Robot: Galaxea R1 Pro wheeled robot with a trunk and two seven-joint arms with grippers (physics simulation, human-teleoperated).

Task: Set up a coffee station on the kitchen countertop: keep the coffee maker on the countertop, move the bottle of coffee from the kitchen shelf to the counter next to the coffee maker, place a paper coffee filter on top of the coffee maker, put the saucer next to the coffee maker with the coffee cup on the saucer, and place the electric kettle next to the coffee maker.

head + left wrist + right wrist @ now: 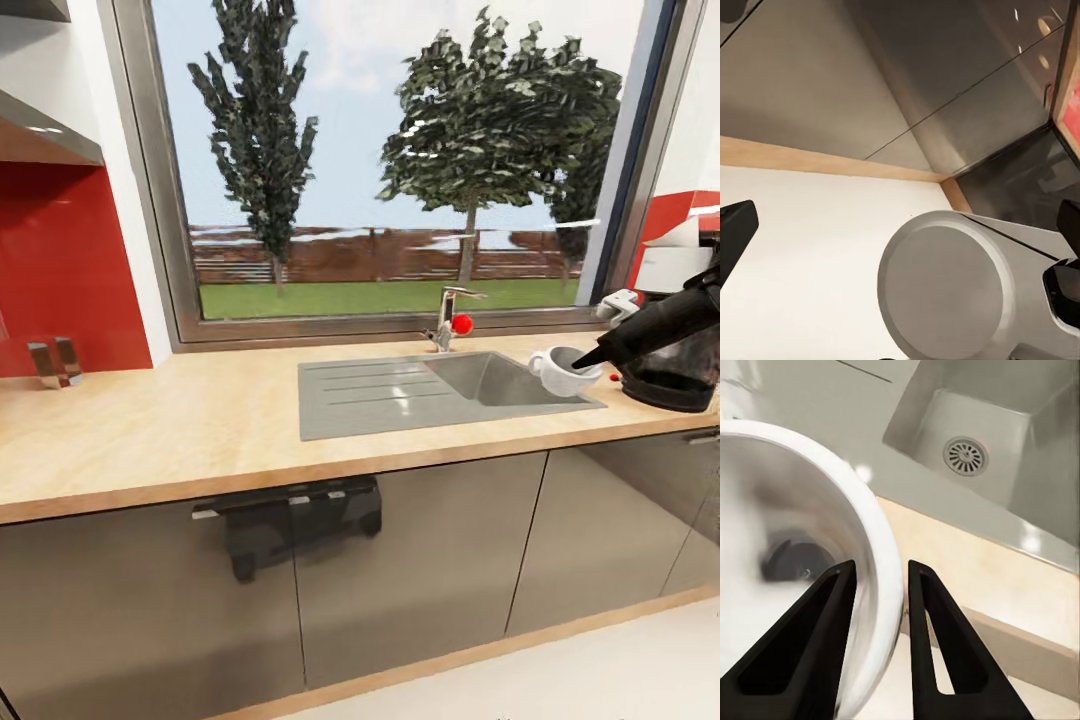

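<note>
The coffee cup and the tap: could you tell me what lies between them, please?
In the head view, the sink basin lies between the coffee cup and the tap.

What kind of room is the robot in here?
A home kitchen, by the look of it: a sink with a faucet set in a wooden countertop under a window, and a coffee cup in the right gripper.

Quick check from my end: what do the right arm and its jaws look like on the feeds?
In the head view the right arm is a glossy black, rounded limb tapering to a slim dark tip. In the right wrist view the right gripper has two flat, matte black, blade-like fingers narrowing toward their tips, with no markings or cables visible.
</note>
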